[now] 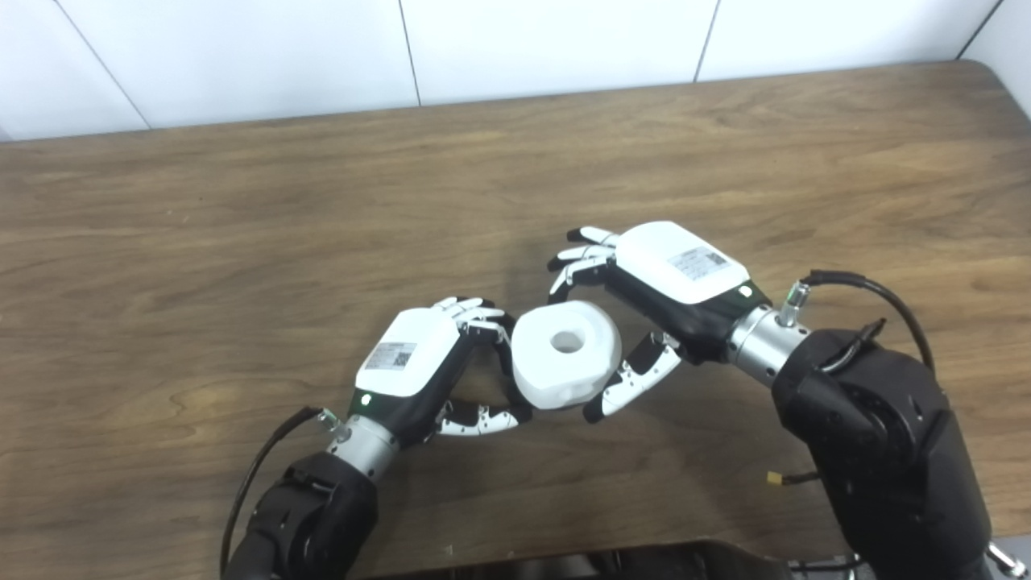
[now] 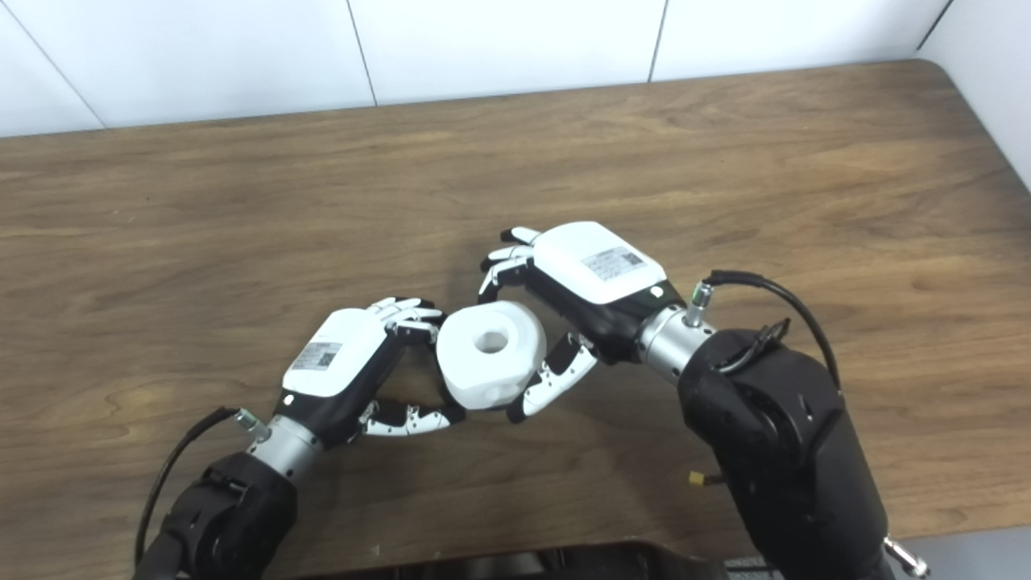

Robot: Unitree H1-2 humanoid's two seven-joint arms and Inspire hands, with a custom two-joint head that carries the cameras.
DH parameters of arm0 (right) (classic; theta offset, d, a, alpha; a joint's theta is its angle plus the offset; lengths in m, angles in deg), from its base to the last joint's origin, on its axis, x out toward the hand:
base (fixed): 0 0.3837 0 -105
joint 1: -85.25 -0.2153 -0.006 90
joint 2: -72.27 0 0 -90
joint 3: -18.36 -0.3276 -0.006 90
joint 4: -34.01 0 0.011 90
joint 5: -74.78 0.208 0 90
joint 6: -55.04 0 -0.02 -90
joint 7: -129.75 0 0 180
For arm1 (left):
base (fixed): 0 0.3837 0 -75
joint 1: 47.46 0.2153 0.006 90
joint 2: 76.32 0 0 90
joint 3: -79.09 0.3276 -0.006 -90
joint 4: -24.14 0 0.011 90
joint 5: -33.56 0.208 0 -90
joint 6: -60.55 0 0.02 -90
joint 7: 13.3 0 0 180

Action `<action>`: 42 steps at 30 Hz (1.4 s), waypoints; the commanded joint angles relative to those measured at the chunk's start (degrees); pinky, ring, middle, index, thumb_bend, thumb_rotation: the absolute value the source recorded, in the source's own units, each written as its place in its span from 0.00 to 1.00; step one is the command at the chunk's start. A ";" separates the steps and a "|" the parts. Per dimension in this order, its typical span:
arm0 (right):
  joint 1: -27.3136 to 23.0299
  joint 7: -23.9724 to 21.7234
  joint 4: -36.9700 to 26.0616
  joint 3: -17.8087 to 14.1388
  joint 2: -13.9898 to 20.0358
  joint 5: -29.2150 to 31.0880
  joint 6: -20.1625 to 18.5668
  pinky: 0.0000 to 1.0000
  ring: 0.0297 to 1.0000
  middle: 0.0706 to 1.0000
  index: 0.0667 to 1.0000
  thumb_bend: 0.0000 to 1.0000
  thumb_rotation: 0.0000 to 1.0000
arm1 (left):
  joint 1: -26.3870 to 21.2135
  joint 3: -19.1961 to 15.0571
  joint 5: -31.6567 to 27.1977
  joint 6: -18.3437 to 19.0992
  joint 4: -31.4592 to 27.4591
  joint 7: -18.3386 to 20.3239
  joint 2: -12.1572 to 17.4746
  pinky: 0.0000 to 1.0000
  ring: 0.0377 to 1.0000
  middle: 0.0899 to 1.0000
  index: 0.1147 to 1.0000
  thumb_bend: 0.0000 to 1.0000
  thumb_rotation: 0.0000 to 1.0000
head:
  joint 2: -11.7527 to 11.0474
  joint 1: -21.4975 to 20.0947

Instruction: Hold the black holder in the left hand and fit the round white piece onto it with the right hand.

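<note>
The round white piece (image 1: 565,353), a thick disc with a hole in its middle, hangs above the table between my two hands. My right hand (image 1: 644,310) spans it from the right, thumb against its near lower edge and fingers (image 1: 573,262) curled over its far edge. My left hand (image 1: 439,366) is curled in from the left, its fingers and thumb closed around the piece's left side. Only a dark sliver of the black holder (image 1: 505,354) shows there; the white piece and my left fingers hide the rest of it.
The wooden table (image 1: 242,225) stretches wide to the left, right and far side, ending at a white tiled wall (image 1: 515,48). A black cable (image 1: 878,294) loops off my right wrist. Something dark lies at the picture's bottom edge (image 1: 612,564).
</note>
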 commanded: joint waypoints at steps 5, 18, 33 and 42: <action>-1.64 -0.33 -2.66 -0.91 -0.37 -0.77 -0.35 0.90 0.97 0.88 0.69 1.00 0.35 | 0.06 0.09 0.16 -0.02 -0.68 0.76 0.55 0.89 0.87 0.77 0.42 0.52 0.06 | 0.08 -0.06; -2.41 -3.46 -4.56 -1.33 -0.93 -2.37 -2.45 0.92 0.98 0.90 0.74 1.00 0.43 | 0.18 0.03 -0.01 -0.27 -0.50 0.49 0.53 0.89 0.86 0.77 0.42 0.52 0.06 | 0.04 -0.02; -8.06 -18.83 -10.83 -5.07 -1.18 -6.48 -6.38 0.92 1.00 1.00 0.93 1.00 0.50 | 0.20 -0.16 0.04 0.43 -0.46 0.81 0.44 0.90 0.86 0.76 0.42 0.52 0.06 | -0.40 0.02; -9.04 -19.56 -11.68 -6.22 -0.62 -6.84 -6.65 0.91 1.00 1.00 0.92 1.00 0.52 | 0.31 -0.50 0.17 0.77 -0.37 0.66 0.38 0.89 0.85 0.75 0.42 0.52 0.06 | -0.56 0.06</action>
